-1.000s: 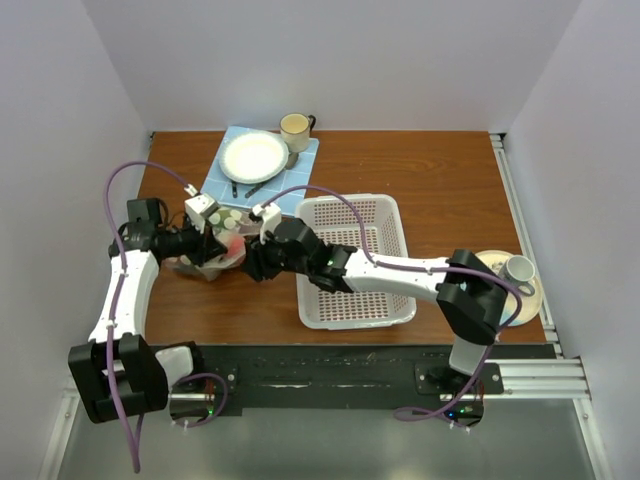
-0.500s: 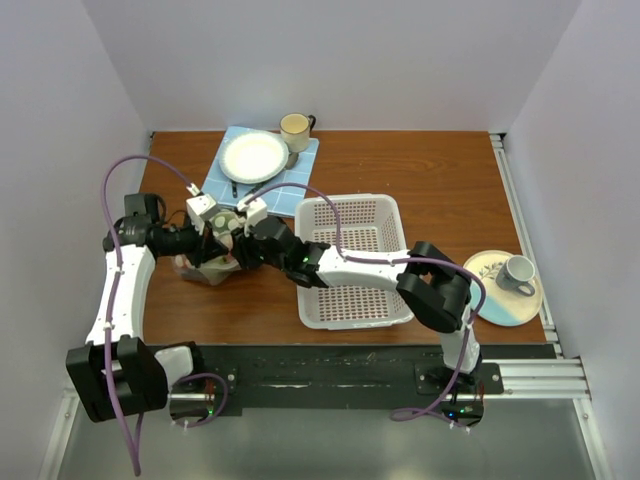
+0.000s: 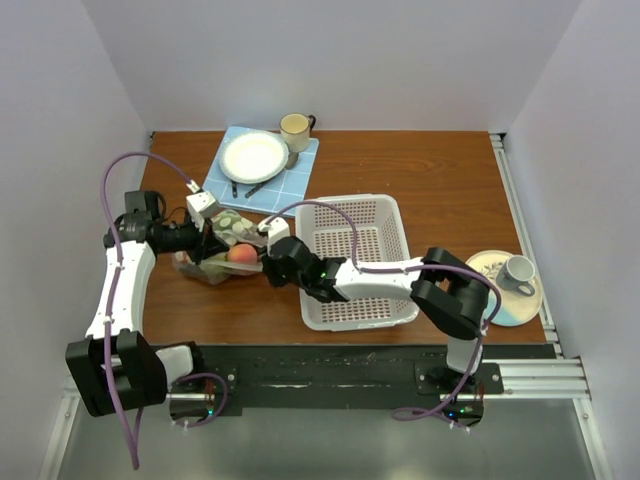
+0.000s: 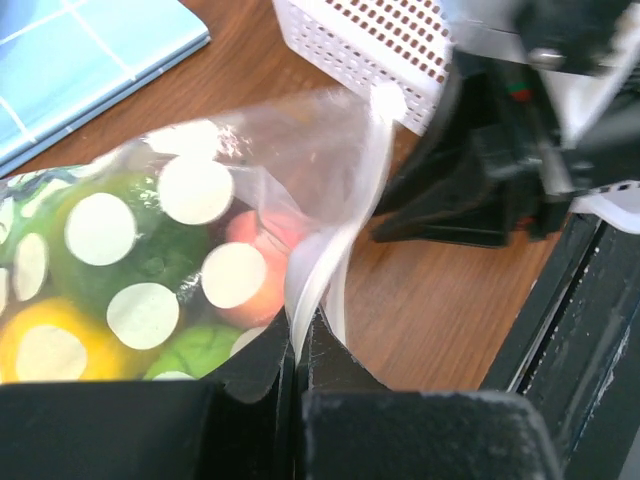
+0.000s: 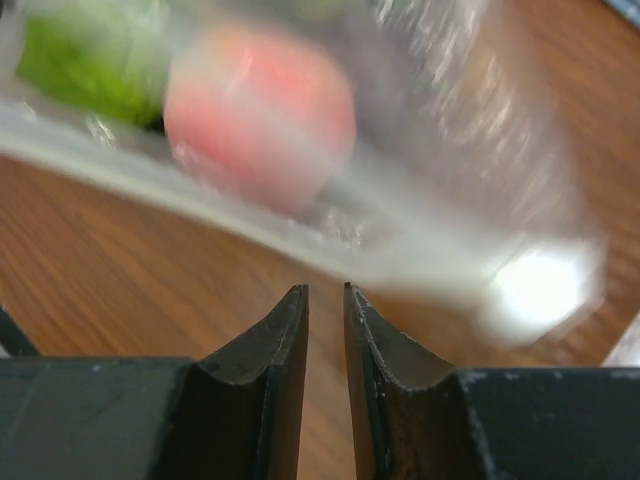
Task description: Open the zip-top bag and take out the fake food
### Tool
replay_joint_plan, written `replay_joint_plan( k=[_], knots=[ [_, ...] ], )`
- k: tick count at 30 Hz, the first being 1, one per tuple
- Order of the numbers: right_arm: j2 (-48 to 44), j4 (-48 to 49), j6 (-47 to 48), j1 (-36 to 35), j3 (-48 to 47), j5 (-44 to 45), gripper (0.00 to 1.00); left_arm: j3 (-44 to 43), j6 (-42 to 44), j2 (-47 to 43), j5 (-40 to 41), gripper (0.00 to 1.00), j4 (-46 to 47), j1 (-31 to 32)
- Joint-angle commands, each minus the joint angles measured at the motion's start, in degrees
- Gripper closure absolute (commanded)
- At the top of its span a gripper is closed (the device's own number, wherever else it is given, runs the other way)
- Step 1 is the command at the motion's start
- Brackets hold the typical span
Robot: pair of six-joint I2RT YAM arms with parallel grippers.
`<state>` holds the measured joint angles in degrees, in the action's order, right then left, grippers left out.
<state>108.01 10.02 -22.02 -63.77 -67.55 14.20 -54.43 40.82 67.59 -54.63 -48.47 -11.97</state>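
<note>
Right hand (image 5: 325, 292) has come down beside the floppy, polka-dotted zip-top bag (image 4: 300, 150).

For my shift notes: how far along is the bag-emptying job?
Done: left gripper is pinched on the lip of the zip-top bag. In hand: right gripper, jaws narrowly apart, sits at the bag's edge, gripping nothing. To do: whether the seal has parted is unclear; all fake food sits inside.
</note>
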Motion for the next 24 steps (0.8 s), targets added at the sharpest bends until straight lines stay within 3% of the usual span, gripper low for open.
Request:
replay_joint_plan(
  k=[1, 7, 12, 22, 24],
  knots=[
    [-4.56, -5.79, -4.08, -1.18, 2.77, 0.66, 0.76, -1.64, -2.23, 1.31, 0.22, 1.0, 5.22, 0.19],
    [-3.68, -13.09, -3.3, -2.24, -3.81, -0.92, 0.75, -0.94, -1.71, 1.23, -0.03, 1.0, 4.44, 0.19],
    [-6.49, -5.47, -1.1, -2.15, -5.58, -1.45, 0.67, -0.76, 1.1, 0.35, -1.44, 1.0, 0.31, 0.28],
    [2.81, 2.63, 2.34, -2.15, -12.51, 2.94, 0.38, -3.04, 7.52, 0.0, -2.32, 0.94, -8.13, 0.28],
    [4.66, 3.16, 2.16, -2.15, -14.01, 4.17, 0.35, -3.4, 9.1, -0.01, -2.76, 0.88, -9.97, 0.37]
  ],
)
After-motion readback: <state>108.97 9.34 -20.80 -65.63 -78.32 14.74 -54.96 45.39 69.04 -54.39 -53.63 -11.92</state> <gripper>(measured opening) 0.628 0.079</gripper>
